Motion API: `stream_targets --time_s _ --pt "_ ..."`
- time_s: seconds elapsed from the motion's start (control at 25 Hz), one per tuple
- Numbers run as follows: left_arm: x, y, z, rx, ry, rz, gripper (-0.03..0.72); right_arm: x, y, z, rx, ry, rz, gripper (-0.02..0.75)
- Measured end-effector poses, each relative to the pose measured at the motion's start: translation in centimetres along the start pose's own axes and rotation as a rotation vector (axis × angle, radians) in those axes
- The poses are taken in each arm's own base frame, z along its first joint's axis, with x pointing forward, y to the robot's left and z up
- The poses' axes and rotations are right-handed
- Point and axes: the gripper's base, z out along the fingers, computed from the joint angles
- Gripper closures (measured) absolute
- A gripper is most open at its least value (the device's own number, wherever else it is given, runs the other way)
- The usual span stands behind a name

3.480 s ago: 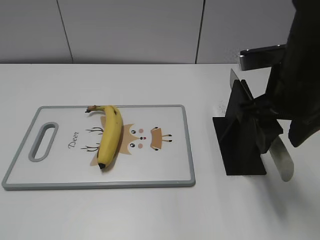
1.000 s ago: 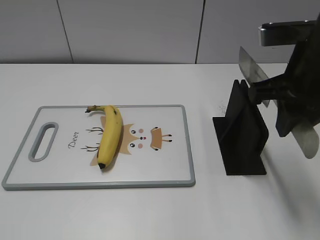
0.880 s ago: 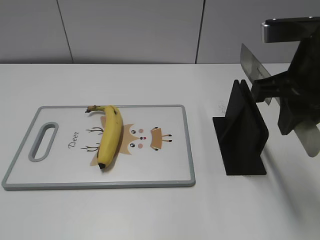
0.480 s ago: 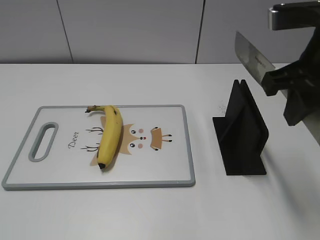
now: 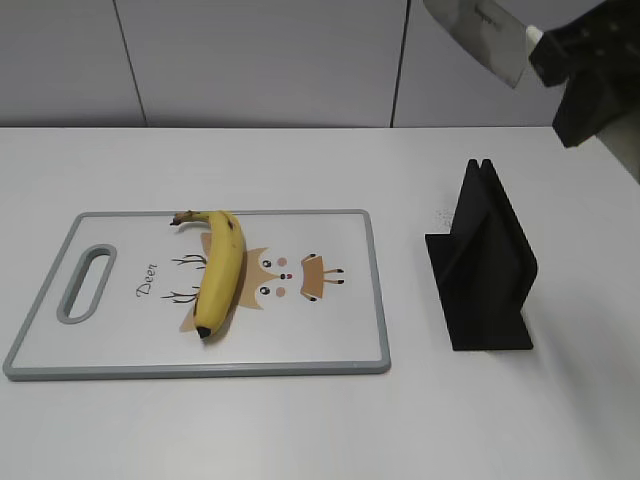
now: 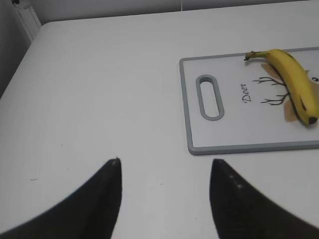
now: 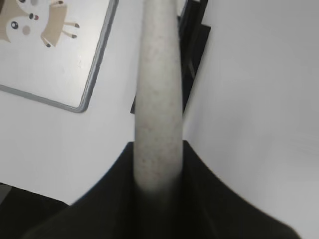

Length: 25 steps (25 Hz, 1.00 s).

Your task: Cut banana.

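Observation:
A yellow banana [image 5: 218, 268] lies crosswise on the white cutting board [image 5: 330, 330] with a deer print; both also show in the left wrist view, banana [image 6: 294, 84], board [image 6: 234, 127]. My right gripper [image 5: 575, 65] is shut on a knife; its steel blade [image 5: 480, 30] is high above the table at the top right, above the black knife stand [image 5: 487, 265]. In the right wrist view the knife's pale handle [image 7: 158, 94] runs up from between the closed fingers. My left gripper [image 6: 164, 167] is open and empty over bare table left of the board.
The black knife stand sits right of the board and shows in the right wrist view [image 7: 192, 55] behind the handle. A grey wall panel runs along the back of the white table. The table's left edge [image 6: 27, 40] shows in the left wrist view.
My right gripper has lifted the knife out of the black stand and raised it up to the frame's top. The banana, board and stand have not moved.

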Motion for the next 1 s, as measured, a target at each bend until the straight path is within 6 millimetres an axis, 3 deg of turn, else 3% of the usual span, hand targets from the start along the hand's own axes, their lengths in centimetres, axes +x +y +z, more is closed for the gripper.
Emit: stream_targets --time_s 0.12,0.4,1.0 --pt "-0.5 0.1 0.1 0.001 0.007 0.006 0.151 -1.0 0.1 -0.4 -0.003 -0.026 -0.083 0.564" --pt "-2.5 0.5 1.3 0.009 0.052 0.041 0.151 -2.8 0.5 0.9 0.001 -0.014 -0.286 0.564" --pt "-7.5 1.0 4.5 0.091 0.105 0.133 0.151 -3.7 0.8 3.5 0.0 0.035 -0.662 0.564"
